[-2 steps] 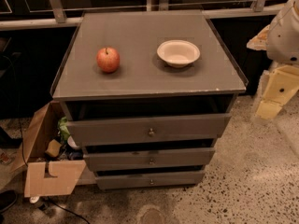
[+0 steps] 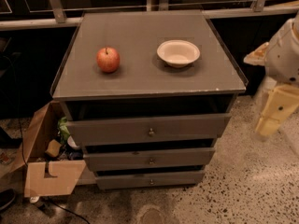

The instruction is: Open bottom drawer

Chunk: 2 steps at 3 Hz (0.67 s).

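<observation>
We note the gripper [image 2: 273, 113] has edged slightly right, open and holding nothing, well apart from the bottom drawer [image 2: 121, 180]; approach still pending.

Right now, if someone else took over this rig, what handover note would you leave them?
Gripper: at the right edge of the view, beside the cabinet, around top-drawer height, clear of it.
Bottom drawer: lowest of the three, looks pushed in, its brass knob untouched.
On top: an apple and a bowl, not part of the job.
Done: nothing on the drawer yet.
Left: bring the gripper down and left to the knob, grasp it, pull the drawer out.
</observation>
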Each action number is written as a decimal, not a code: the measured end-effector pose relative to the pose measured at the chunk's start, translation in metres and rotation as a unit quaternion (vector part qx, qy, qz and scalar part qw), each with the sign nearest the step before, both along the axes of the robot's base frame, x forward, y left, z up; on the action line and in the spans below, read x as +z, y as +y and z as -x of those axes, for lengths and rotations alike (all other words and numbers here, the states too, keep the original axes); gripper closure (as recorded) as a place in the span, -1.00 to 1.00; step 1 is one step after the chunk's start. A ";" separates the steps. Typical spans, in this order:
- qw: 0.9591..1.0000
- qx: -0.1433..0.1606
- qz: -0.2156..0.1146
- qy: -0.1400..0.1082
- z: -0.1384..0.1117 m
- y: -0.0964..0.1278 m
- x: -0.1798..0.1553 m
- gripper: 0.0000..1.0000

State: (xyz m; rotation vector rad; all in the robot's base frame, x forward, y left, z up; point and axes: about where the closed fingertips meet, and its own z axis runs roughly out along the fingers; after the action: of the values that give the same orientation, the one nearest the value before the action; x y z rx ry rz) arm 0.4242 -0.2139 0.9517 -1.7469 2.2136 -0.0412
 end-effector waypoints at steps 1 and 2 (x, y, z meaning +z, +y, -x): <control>0.999 0.033 -0.027 0.020 0.018 0.014 -0.054 -1.00; 0.996 0.057 -0.047 0.055 0.032 0.033 -0.117 -1.00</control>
State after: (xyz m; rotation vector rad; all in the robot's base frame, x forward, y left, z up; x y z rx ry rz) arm 0.3920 -0.1809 0.8343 -1.8595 2.1474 0.1867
